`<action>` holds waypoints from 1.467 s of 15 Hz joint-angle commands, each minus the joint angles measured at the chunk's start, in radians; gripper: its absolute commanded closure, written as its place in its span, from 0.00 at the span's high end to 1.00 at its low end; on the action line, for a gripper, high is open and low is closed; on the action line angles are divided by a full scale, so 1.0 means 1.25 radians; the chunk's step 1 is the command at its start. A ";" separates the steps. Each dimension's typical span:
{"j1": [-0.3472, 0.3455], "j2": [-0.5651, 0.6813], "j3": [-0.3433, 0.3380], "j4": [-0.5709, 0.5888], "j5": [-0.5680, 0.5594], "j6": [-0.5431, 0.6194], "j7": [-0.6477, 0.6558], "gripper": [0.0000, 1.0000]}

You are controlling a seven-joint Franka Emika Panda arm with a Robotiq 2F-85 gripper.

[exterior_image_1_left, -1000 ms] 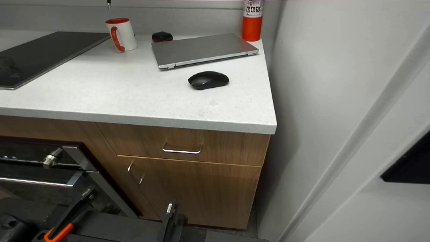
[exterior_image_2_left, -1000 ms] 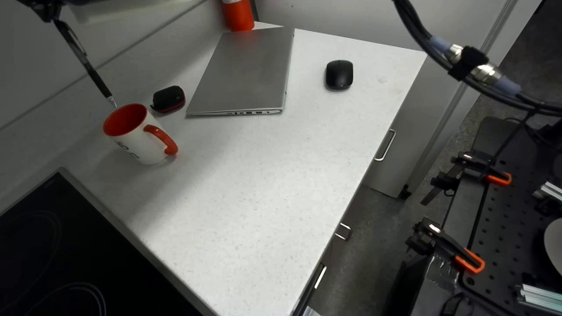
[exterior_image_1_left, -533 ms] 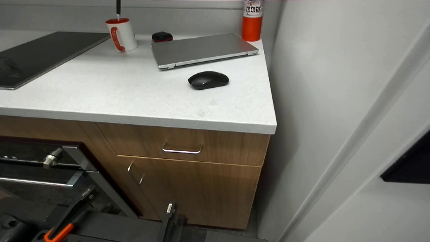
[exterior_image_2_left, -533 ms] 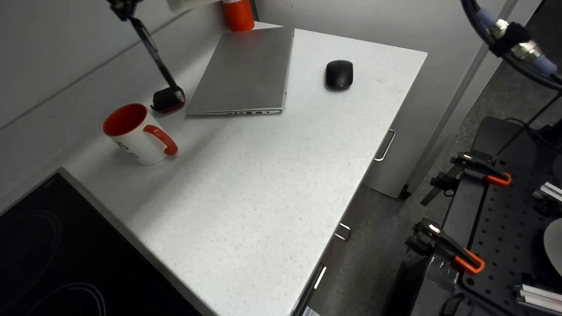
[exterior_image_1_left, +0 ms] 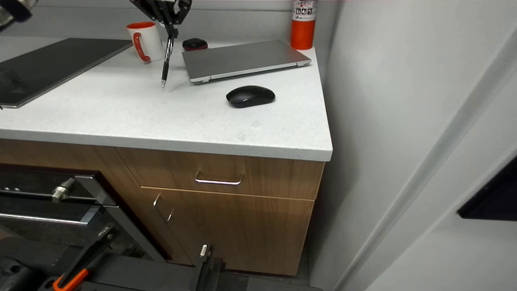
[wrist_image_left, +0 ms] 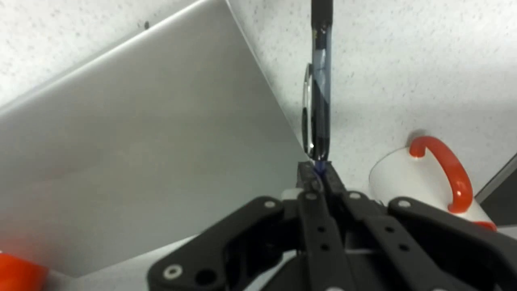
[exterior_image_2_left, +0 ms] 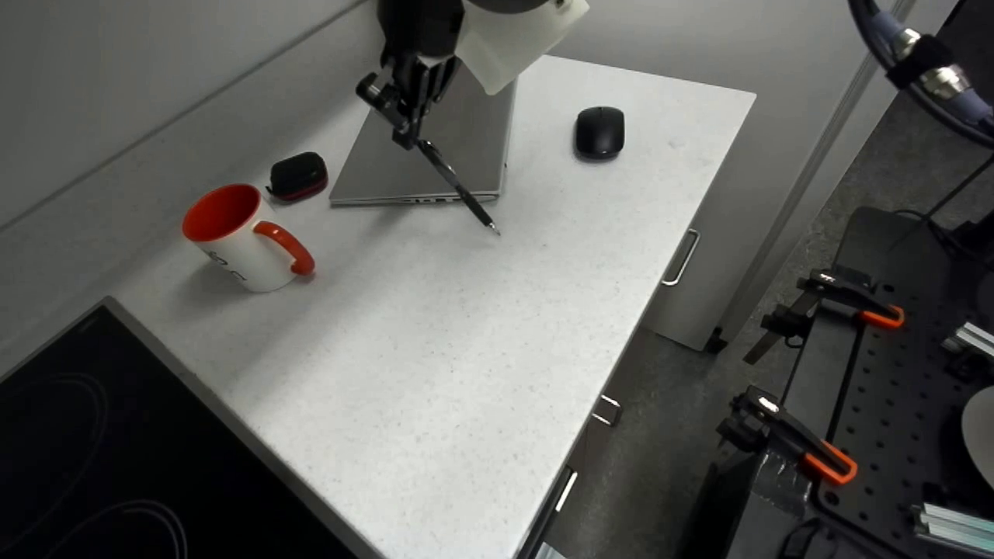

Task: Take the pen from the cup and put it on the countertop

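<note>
The thin black pen (exterior_image_1_left: 167,62) is held by its rear end, tilted, tip down. Its tip is close above or at the countertop (exterior_image_1_left: 121,105); I cannot tell if it touches. My gripper (exterior_image_1_left: 173,33) is shut on the pen, which also shows in an exterior view (exterior_image_2_left: 463,190) and in the wrist view (wrist_image_left: 322,93). The gripper (exterior_image_2_left: 408,138) is above the laptop's near edge in that exterior view; its fingertips meet round the pen in the wrist view (wrist_image_left: 319,166). The white mug with red handle, the cup (exterior_image_2_left: 256,252), stands upright and apart from the pen.
A closed silver laptop (exterior_image_2_left: 477,132) lies beside the pen. A black mouse (exterior_image_1_left: 250,97), a small black-and-red case (exterior_image_2_left: 299,175) and a red canister (exterior_image_1_left: 303,34) stand around it. The dark cooktop (exterior_image_2_left: 85,442) lies beside the cup. The countertop ends at a front edge (exterior_image_1_left: 202,147).
My gripper has carried the pen from above the cup, past the black case, toward the counter's middle and down. The cup, laptop and mouse have not moved.
</note>
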 commanded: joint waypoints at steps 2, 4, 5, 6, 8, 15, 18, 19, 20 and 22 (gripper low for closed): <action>0.154 0.028 -0.115 0.031 0.024 -0.103 -0.034 0.01; 0.203 0.044 -0.142 0.040 0.011 -0.116 -0.029 0.01; 0.223 0.053 -0.152 0.045 0.007 -0.110 -0.025 0.01; 0.241 0.063 -0.165 0.050 -0.001 -0.094 -0.011 0.30; 0.261 0.080 -0.184 0.067 0.003 -0.084 -0.005 0.36; 0.270 0.111 -0.207 0.119 0.015 -0.084 -0.017 0.92; 0.265 0.121 -0.204 0.137 0.022 -0.092 -0.026 1.00; 0.257 0.125 -0.194 0.143 0.037 -0.094 -0.047 1.00; 0.270 0.109 -0.209 0.116 0.017 -0.082 -0.018 1.00; 0.269 0.114 -0.207 0.123 0.023 -0.082 -0.024 1.00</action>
